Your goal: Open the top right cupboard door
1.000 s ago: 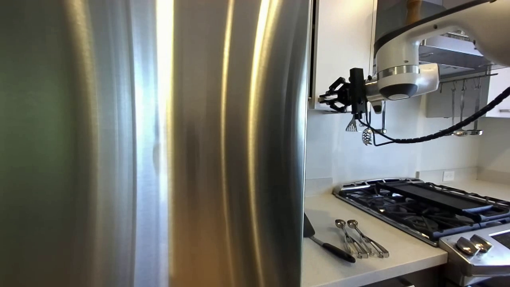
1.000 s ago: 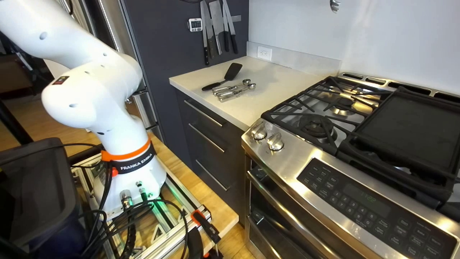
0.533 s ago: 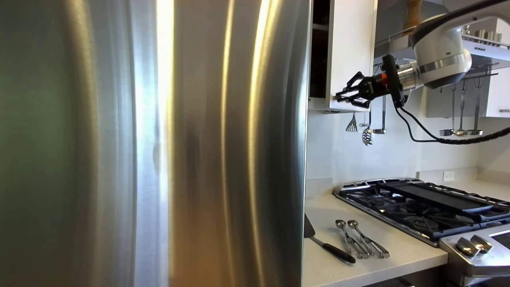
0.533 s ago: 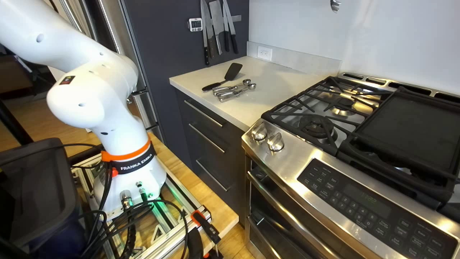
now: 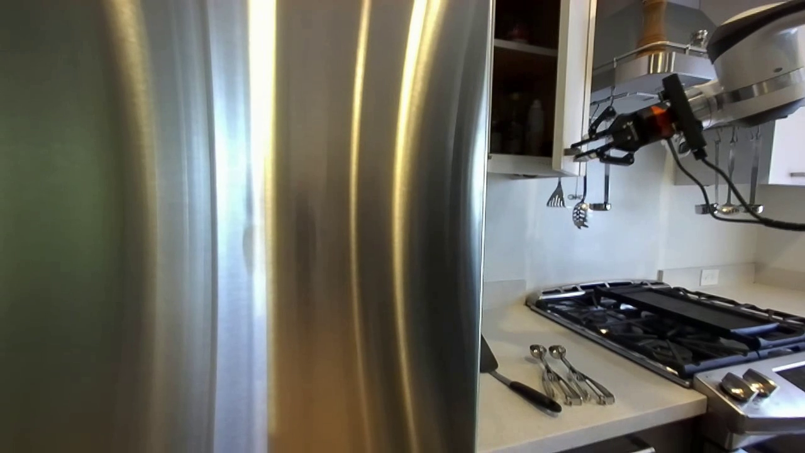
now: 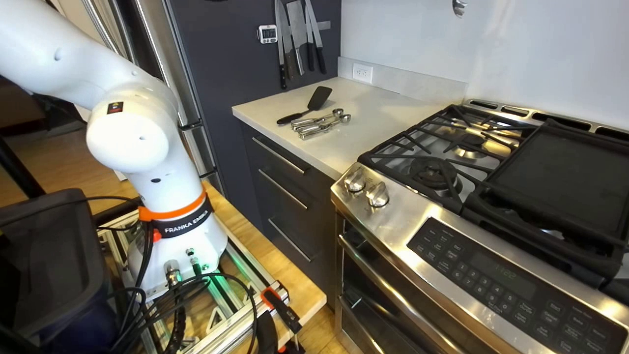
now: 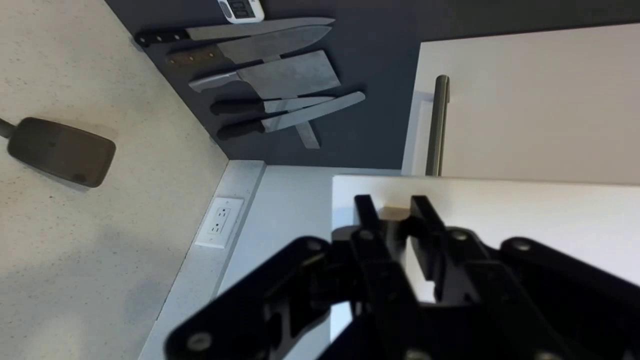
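Observation:
The top right cupboard door (image 5: 575, 75) is a cream-white panel that stands partly open, seen at a steep angle. The dark cupboard interior (image 5: 525, 100) shows beside its free edge. In the wrist view the door (image 7: 525, 205) spans the lower right. A short metal handle (image 7: 395, 214) sits near the door's bottom corner. My gripper (image 7: 391, 201) has its two black fingers close together on both sides of this handle, and the handle fills the gap. In an exterior view the gripper (image 5: 575, 152) reaches the handle from the right. The gripper is out of view in an exterior view showing the arm base.
A steel fridge (image 5: 314, 220) stands left of the cupboard. The range hood (image 5: 660, 69) and hanging utensils (image 5: 580, 214) are near the arm. Below are a counter with a spatula (image 6: 319, 98) and scoops (image 6: 319, 123), and a stove (image 6: 442, 162). A neighbouring door handle (image 7: 438, 125) shows.
The cupboard door has swung from nearly closed to well open, showing more interior. My gripper has moved right with the handle and turned, and the arm's elbow has shifted right.

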